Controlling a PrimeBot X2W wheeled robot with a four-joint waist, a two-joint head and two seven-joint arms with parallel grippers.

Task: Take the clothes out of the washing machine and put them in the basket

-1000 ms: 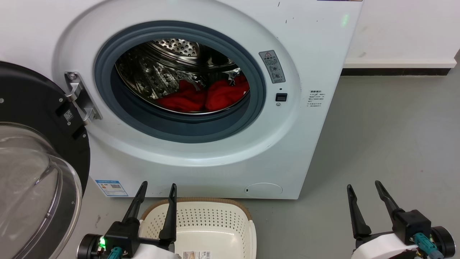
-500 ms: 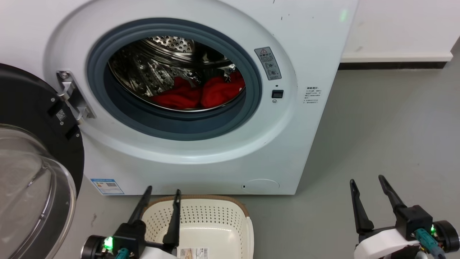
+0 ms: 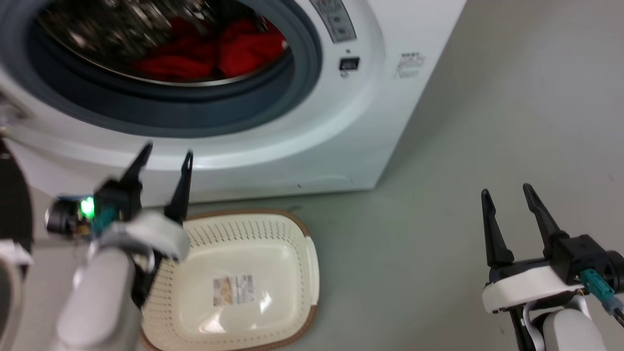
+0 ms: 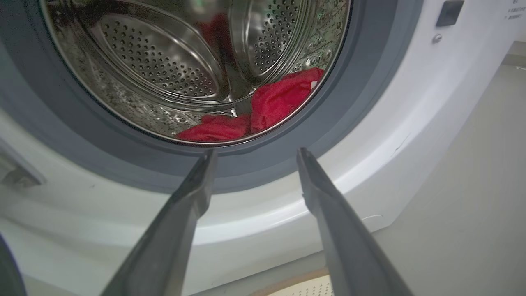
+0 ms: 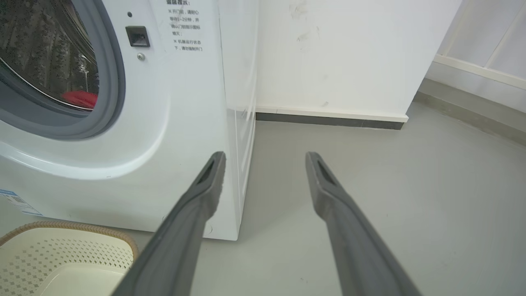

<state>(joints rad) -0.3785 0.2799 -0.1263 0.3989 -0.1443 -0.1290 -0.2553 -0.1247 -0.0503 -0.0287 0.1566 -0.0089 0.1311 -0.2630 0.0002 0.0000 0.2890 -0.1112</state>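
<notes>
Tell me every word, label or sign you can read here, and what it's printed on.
"※ 机器运行状态下,请勿强制开门": lower lines of the notice on the washing machine front, right of the port; its upper lines are too small to be sure of.
Warning sticker beside the port: blurred, unreadable.
Paper sticker on the floor of the basket: blurred, unreadable.
Blue label low on the machine's front: too small to read.

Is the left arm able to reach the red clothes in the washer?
Probably yes. The left gripper is open and points at the washing machine's drum, with nothing between it and the clothes; it must clear the grey ring.
</notes>
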